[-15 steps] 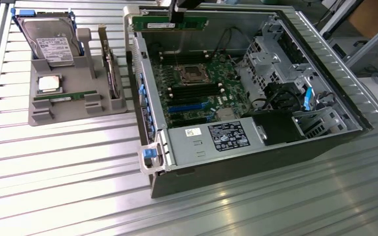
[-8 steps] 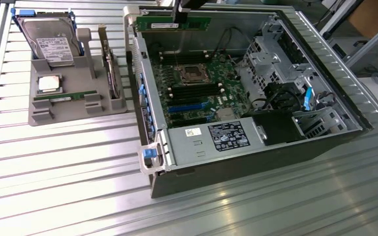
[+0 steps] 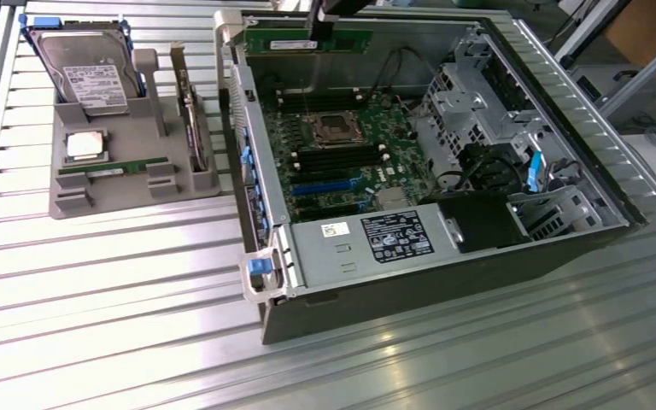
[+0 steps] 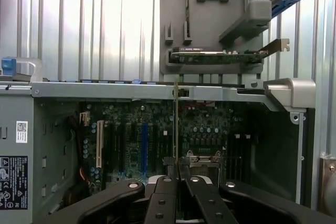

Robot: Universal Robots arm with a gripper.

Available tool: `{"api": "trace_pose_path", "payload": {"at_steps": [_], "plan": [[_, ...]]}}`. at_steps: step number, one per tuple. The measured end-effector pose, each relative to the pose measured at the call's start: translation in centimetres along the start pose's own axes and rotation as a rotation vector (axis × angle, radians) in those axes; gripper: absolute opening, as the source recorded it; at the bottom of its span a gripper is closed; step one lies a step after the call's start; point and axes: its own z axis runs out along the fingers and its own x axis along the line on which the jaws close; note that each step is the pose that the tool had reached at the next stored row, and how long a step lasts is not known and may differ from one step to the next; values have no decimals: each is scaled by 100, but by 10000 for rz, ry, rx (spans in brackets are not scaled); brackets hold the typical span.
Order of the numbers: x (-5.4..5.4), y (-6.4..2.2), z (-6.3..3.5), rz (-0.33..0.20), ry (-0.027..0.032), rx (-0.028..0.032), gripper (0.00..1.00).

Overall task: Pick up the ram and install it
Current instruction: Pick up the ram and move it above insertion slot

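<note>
My jaws pinch the ram (image 3: 305, 41), holding it on edge above an end wall of the open computer case (image 3: 237, 128), long edge down, I judge so it meets the motherboard (image 3: 357, 175) slots squarely.

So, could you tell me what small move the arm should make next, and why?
Probably ease the long green ram stick across toward the black memory slots by the processor socket. The claw is shut on it, and it hangs by the grey computer case's wall, apparently not yet above a slot.
</note>
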Motion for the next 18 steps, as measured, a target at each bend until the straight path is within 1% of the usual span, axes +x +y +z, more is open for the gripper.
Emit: {"api": "trace_pose_path", "payload": {"at_steps": [5,11,18], "plan": [[1,-48,0,0,0,0,12],[4,-135,0,0,0,-1,12],[6,-201,1,0,0,0,12]]}}
